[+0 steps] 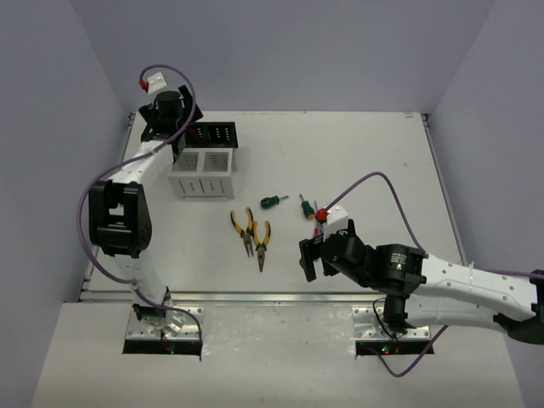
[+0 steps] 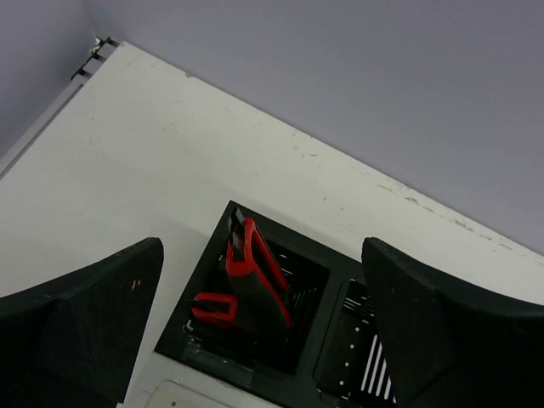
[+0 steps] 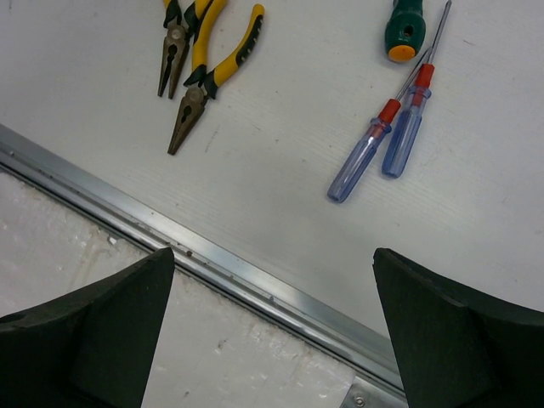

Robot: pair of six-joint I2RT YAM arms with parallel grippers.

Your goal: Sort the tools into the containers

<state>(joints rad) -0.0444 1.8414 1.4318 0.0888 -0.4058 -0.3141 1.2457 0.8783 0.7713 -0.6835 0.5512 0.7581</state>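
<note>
My left gripper (image 1: 180, 126) is open and empty, directly above the black bin (image 1: 219, 134). In the left wrist view it (image 2: 262, 255) hangs over the black bin (image 2: 336, 263), where red-and-black cutters (image 2: 255, 285) stand in the left compartment. The white bin (image 1: 202, 174) stands just in front. Two yellow-handled pliers (image 1: 242, 228) (image 1: 262, 244) lie mid-table. One green screwdriver (image 1: 273, 201) lies beyond them, another (image 1: 304, 206) to its right. My right gripper (image 1: 309, 257) is open and empty near the front edge. Its wrist view (image 3: 274, 255) shows the pliers (image 3: 208, 72), a green screwdriver (image 3: 403, 25) and two blue screwdrivers (image 3: 364, 157) (image 3: 406, 132).
A metal rail (image 3: 212, 265) runs along the table's front edge under my right gripper. Walls enclose the table at the left, back and right. The black bin's right compartment (image 2: 361, 348) shows nothing in it.
</note>
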